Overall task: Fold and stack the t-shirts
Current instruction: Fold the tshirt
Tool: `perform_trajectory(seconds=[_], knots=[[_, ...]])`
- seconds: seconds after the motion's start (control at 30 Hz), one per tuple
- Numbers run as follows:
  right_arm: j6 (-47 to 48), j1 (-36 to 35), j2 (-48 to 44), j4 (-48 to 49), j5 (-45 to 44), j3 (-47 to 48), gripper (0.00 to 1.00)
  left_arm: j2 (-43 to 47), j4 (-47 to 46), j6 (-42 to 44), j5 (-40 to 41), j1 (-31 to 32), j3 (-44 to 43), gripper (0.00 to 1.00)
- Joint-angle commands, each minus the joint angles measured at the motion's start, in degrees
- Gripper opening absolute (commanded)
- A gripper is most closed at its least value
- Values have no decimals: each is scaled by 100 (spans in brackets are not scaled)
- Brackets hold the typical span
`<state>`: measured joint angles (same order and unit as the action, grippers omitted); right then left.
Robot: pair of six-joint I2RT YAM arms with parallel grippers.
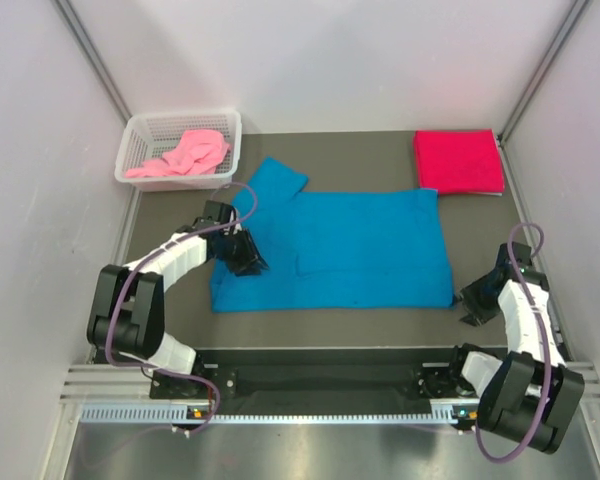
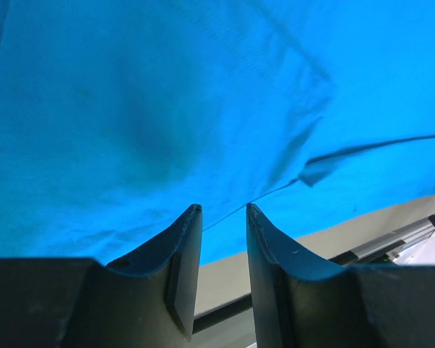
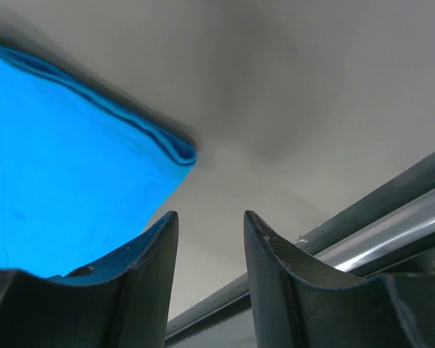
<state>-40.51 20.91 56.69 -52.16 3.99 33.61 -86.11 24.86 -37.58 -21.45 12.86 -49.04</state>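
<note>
A bright blue t-shirt (image 1: pixel 340 250) lies spread on the table, partly folded, one sleeve pointing to the far left. A crimson red t-shirt (image 1: pixel 458 162) lies folded at the far right. A light pink t-shirt (image 1: pixel 185 155) sits crumpled in the white mesh basket (image 1: pixel 140 130). My left gripper (image 1: pixel 248 262) hovers over the blue shirt's left edge, jaws open and empty; the blue cloth (image 2: pixel 167 109) fills the left wrist view. My right gripper (image 1: pixel 472 300) is open and empty beside the shirt's near right corner (image 3: pixel 175 151).
The table mat (image 1: pixel 330 320) is grey. A metal rail (image 1: pixel 310 385) runs along the near edge. White walls close in on three sides.
</note>
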Motion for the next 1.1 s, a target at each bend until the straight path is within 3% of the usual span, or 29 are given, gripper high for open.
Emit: perform_trajectory(seconds=[0.0, 0.77, 0.87, 0.97, 1.0, 1.07], knots=[[-299, 19, 193, 443, 120, -100, 42, -38, -447, 40, -44, 15, 78, 36], [-765, -8, 1055, 1454, 58, -372, 40, -293, -359, 41, 598, 15, 421, 36], [-765, -16, 1064, 1498, -38, -416, 36, -196, -333, -21, 703, 15, 526, 36], [-730, -16, 1064, 1507, -179, -416, 26, -73, -307, -82, 844, 15, 614, 36], [-695, -16, 1073, 1507, -214, -407, 14, -30, -272, -100, 897, 15, 623, 36], [-616, -16, 1090, 1446, -310, -372, 2, 6, -202, -126, 950, 15, 623, 36]])
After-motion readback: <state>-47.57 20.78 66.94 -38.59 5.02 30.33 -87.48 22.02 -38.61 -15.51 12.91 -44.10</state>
